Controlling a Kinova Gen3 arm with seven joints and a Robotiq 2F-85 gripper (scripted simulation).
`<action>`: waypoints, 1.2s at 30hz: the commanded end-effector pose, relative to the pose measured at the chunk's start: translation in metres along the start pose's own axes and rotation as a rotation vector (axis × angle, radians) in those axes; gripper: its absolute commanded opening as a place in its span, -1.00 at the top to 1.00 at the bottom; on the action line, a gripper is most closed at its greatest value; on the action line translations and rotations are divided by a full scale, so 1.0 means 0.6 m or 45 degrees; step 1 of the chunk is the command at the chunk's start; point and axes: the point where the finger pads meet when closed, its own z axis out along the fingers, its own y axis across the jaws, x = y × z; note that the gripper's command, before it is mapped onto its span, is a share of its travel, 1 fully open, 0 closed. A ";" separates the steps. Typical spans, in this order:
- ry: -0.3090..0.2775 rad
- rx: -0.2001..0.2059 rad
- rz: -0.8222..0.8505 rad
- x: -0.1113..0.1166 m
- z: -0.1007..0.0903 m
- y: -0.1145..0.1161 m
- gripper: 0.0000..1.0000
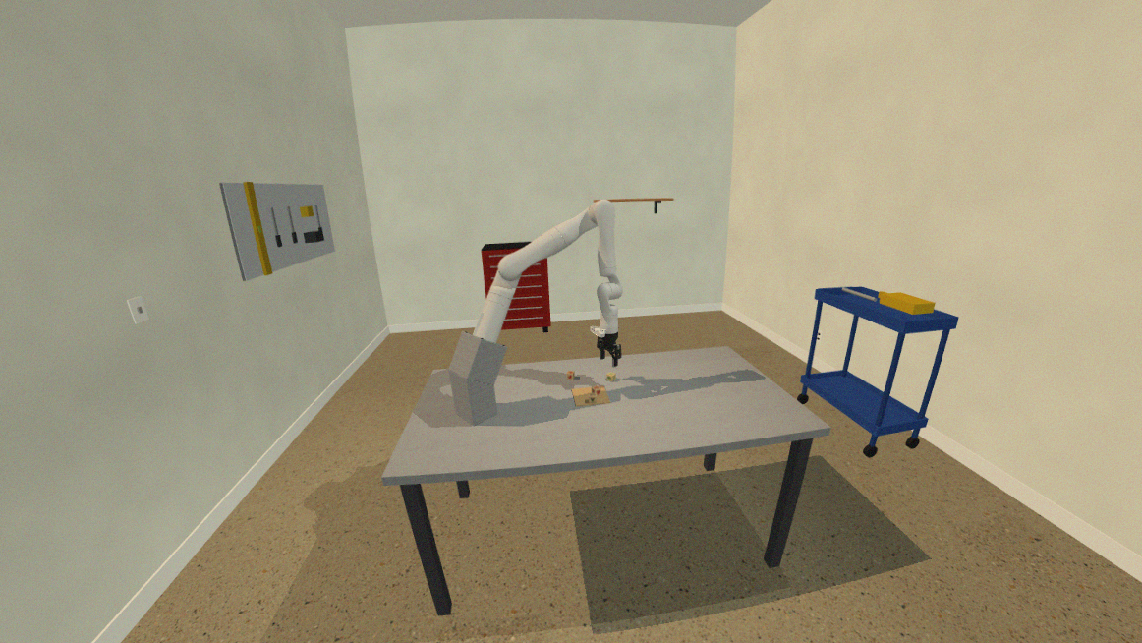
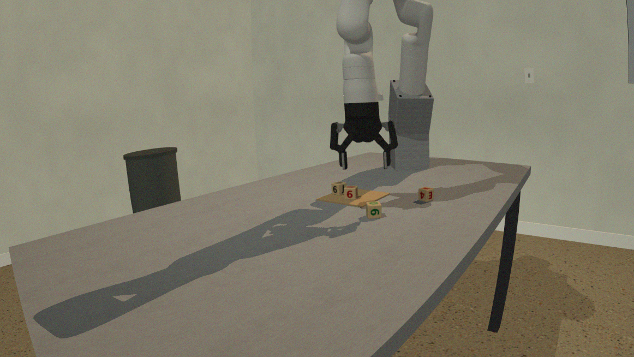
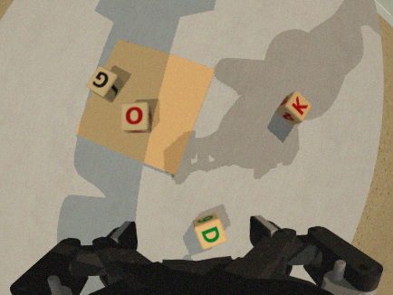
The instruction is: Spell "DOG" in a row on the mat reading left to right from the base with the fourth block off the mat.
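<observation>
Gripper: mine (image 2: 363, 160), fingers spread wide, nothing between them, hanging well above the table (image 2: 221, 274).
D block: green letter (image 3: 210, 234), off the mat on the bare table, just beside the mat's corner; in the wrist view it lies between my fingers, far below.
Mat: tan square (image 3: 181, 90), flat on the table.
O block: red letter (image 3: 135, 115), on the mat, near its middle.
G block: black letter (image 3: 102, 82), on the mat, close beside the O block, turned askew to it.
K block: red letter (image 3: 294, 107), well off the mat, where the spare belongs.
Step in hand: by my judgement, descent onto the D block.
Risk, grasp: a descent off centre could tip or shove the D block.
Risk, placing: the row sits near one mat edge; D could overhang or nudge O.
Risk, reading: G's skew may spoil the upright rule.
</observation>
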 end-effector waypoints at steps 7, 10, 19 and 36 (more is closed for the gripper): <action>-0.013 0.020 -0.298 -0.044 -0.006 0.030 -1.00; -0.017 0.024 -0.371 -0.053 -0.007 0.036 -1.00; -0.014 0.024 -0.397 -0.052 -0.007 0.039 -0.34; -0.013 0.024 -0.397 -0.052 -0.007 0.039 -0.34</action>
